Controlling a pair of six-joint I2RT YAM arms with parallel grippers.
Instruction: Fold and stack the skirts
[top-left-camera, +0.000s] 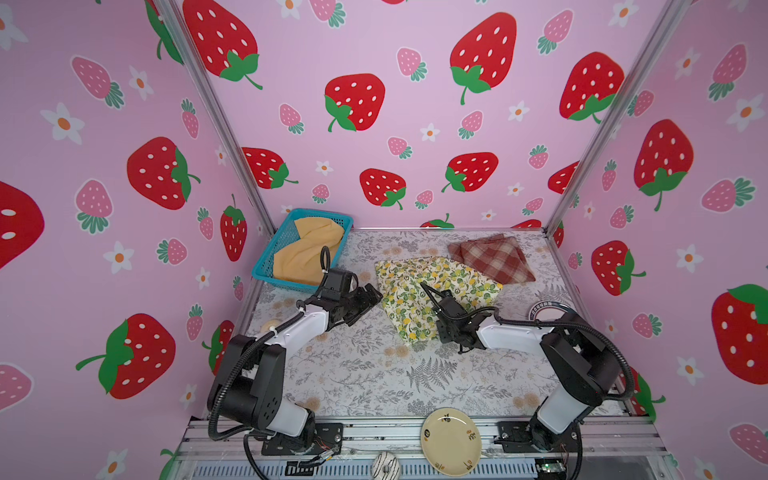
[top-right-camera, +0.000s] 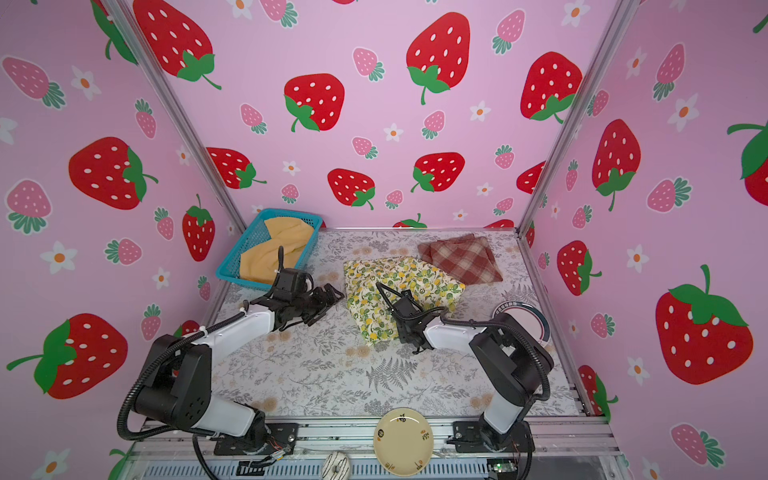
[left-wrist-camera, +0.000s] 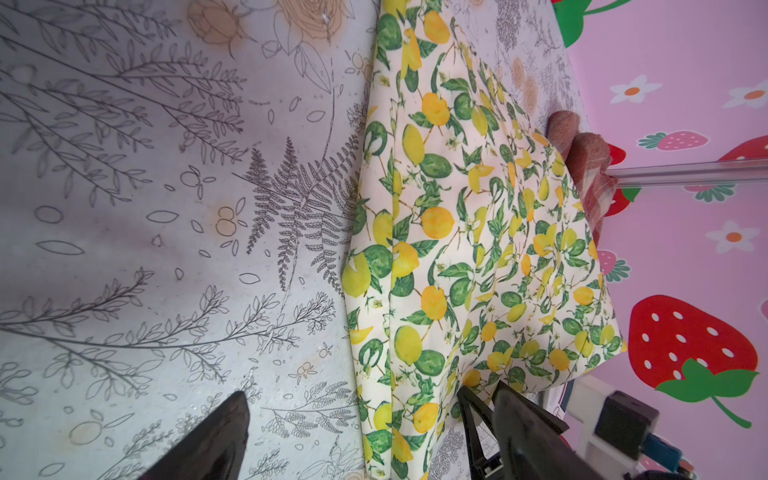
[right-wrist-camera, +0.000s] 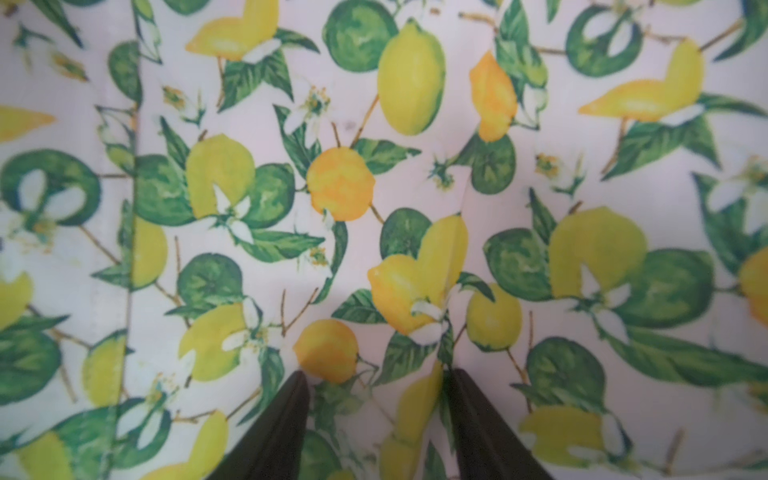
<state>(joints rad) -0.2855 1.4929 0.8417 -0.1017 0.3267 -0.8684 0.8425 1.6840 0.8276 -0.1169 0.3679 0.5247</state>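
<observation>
Roughly a third done, judging by layout. Mustard skirt (top-left-camera: 307, 249) is lying crumpled and soft in the blue mesh basket (top-left-camera: 266, 266), untouched. Left gripper (top-left-camera: 372, 297) is hovering just beside it, fingers wide and empty. Lemon skirt (top-left-camera: 461, 276), thin and creased, is lying mid-table, half folded. Right gripper (right-wrist-camera: 376, 376) is pressing on it, fingers half-narrowed, a fold bunching between. Plaid skirt (top-left-camera: 494, 257), woven, is sitting folded behind it; nothing is stacked yet.

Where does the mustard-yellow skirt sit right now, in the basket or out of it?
In the basket. In both top views the mustard-yellow skirt lies bunched inside the blue mesh basket.
</observation>
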